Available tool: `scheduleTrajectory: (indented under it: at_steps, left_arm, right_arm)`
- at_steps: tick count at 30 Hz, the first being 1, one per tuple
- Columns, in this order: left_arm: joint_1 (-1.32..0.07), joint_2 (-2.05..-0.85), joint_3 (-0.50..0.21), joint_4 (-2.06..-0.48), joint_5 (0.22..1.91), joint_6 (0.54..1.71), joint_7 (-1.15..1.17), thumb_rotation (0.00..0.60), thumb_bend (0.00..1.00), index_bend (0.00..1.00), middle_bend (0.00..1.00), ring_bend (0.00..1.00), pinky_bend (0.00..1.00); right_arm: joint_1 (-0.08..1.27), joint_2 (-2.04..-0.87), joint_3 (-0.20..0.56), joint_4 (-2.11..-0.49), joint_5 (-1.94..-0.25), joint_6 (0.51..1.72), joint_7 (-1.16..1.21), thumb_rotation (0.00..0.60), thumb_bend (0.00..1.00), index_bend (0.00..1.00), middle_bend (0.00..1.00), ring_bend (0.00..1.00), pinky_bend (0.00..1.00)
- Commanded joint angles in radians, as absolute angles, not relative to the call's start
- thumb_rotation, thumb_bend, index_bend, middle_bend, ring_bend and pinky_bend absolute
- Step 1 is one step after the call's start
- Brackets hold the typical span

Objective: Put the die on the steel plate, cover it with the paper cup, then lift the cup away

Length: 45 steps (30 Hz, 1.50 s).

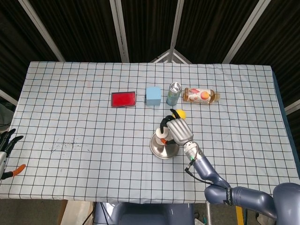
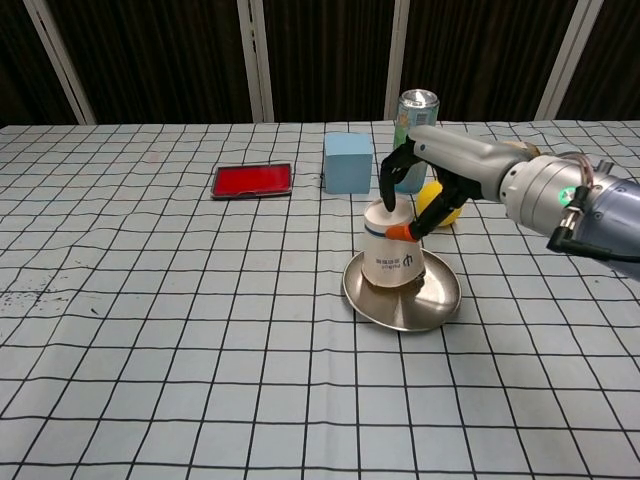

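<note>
The right hand (image 2: 425, 190) grips the paper cup (image 2: 390, 255) from the side, fingers curled around its upturned base, and the cup stands mouth-down on the steel plate (image 2: 402, 291), leaning slightly, its rim at or just above the plate's surface; whether it touches cannot be told. In the head view the same hand (image 1: 176, 131) covers most of the cup (image 1: 161, 138), with the plate (image 1: 162, 147) showing below it, a little toward the near edge of the desk (image 1: 70, 122) from its middle. The die is not visible in either view. Just behind the hand, partly hidden by it, sits a yellow ball (image 2: 440, 205). Farther toward the far edge runs a row of things: a red case (image 2: 252, 180) lying flat, a light blue cube (image 2: 347, 161), an upright drink can (image 2: 415, 125), and, seen from the head view, a bottle (image 1: 201, 95) lying on its side to the right of the can. The left hand (image 1: 7, 143) lies off the desk's left edge near the near-left corner, fingers spread and holding nothing. The desk is covered with a pale checked cloth.
</note>
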<state>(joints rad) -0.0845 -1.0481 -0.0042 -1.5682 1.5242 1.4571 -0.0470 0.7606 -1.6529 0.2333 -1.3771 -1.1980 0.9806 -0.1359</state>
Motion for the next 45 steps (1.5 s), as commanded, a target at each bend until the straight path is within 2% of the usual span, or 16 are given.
scheduleTrajectory:
  at_steps: [1,9,22,28,36,41,45]
  left_arm:
    - [-0.085,-1.050,-0.004,-1.570,1.522,1.454,-0.039,0.600,0.29,0.15,0.00,0.00,0.02]
    - [-0.088,-1.055,-0.003,-1.575,1.520,1.449,-0.019,0.600,0.29,0.15,0.00,0.00,0.02]
    - [-0.086,-1.055,0.001,-1.580,1.528,1.452,-0.017,0.600,0.29,0.15,0.00,0.00,0.02]
    - [-0.086,-1.054,0.001,-1.578,1.529,1.453,-0.020,0.600,0.29,0.15,0.00,0.00,0.02]
    - [-0.087,-1.052,-0.002,-1.574,1.522,1.452,-0.029,0.600,0.29,0.15,0.00,0.00,0.02]
    - [-0.087,-1.051,-0.003,-1.573,1.520,1.451,-0.032,0.600,0.29,0.15,0.00,0.00,0.02]
    - [-0.086,-1.052,-0.002,-1.575,1.525,1.453,-0.030,0.600,0.29,0.15,0.00,0.00,0.02]
  right_arm:
    - [0.754,-1.664,0.231,-1.329,-1.214,0.992,-0.106,0.600,0.42,0.58,0.52,0.27,0.00]
    - [0.723,-1.630,0.197,-1.328,-1.258,1.015,-0.084,0.600,0.42,0.59,0.52,0.27,0.00]
    - [0.679,-1.555,0.137,-1.552,-1.311,1.027,-0.084,0.600,0.42,0.59,0.52,0.27,0.00]
    - [0.692,-1.583,0.167,-1.555,-1.311,1.030,-0.065,0.600,0.42,0.60,0.52,0.27,0.00]
    - [0.702,-1.661,0.237,-1.399,-1.338,1.118,-0.012,0.600,0.42,0.61,0.52,0.27,0.00]
    - [0.684,-1.635,0.270,-1.350,-1.321,1.158,-0.005,0.600,0.42,0.62,0.52,0.28,0.00]
    - [0.639,-1.554,0.289,-1.332,-1.273,1.164,0.017,0.600,0.42,0.62,0.52,0.28,0.00]
